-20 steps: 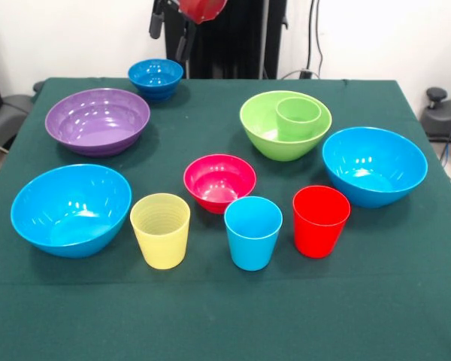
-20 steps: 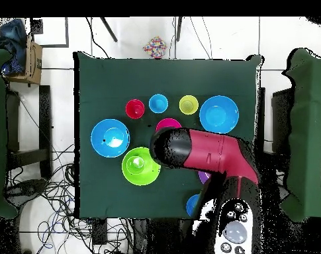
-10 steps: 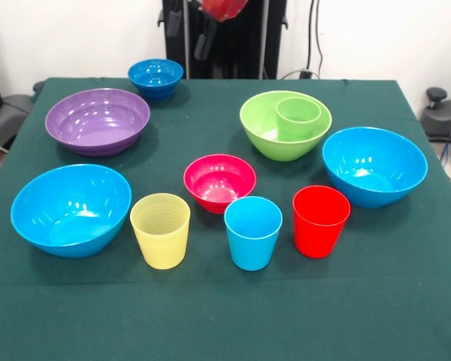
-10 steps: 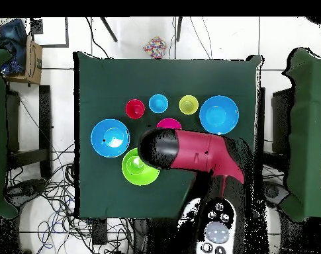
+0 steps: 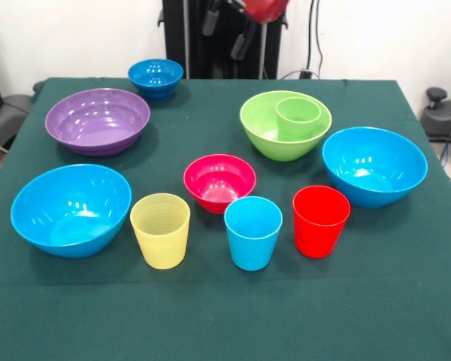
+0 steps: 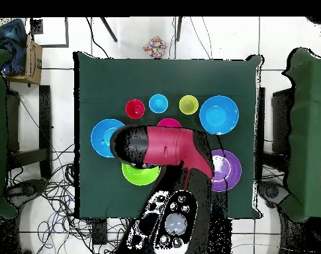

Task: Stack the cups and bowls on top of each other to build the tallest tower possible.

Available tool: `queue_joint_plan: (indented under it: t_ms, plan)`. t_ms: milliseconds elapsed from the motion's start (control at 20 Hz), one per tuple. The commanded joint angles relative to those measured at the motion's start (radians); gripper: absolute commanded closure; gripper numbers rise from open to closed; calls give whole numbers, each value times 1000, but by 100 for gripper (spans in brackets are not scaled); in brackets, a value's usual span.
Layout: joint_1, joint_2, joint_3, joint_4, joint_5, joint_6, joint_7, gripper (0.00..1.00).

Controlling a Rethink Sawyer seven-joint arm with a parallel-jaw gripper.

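Front view: arm has swung along the top edge since the earlier frames and now sits above the lime-green bowl; its red shell and two dark fingers show, so I can tell the jaws stand open. Nothing on the green cloth has moved. Lime-green bowl is glossy, round and deep, with the smooth green cup upright inside it, so the tower is just those two pieces. Relative to that bowl: one large light blue bowl just beside it toward the picture's right, pink-red bowl in front of it, red cup and light blue cup nearer the camera, ribbed pale yellow cup and the second light blue bowl further left, wide purple bowl well apart to the left, small dark blue bowl behind that. Overhead view: the arm's red-and-black body has swept across and now covers most of the lime-green bowl, uncovering the purple bowl.
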State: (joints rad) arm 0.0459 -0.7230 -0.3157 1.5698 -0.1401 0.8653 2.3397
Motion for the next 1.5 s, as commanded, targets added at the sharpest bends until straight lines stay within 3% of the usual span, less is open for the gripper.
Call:
queue_joint_plan:
  t_ms: [50, 500, 850, 1200, 1500]
  plan:
    - [54, 81, -12, -50, 55, 105, 280, 0]
    - [18, 63, -16, 10, 73, 22, 184, 0]
    - [-101, 28, 44, 70, 65, -66, 24, 0]
    - [-216, 12, 113, 73, 34, -83, -103, 0]
    - [-271, 8, 162, 62, 9, -74, -139, 0]
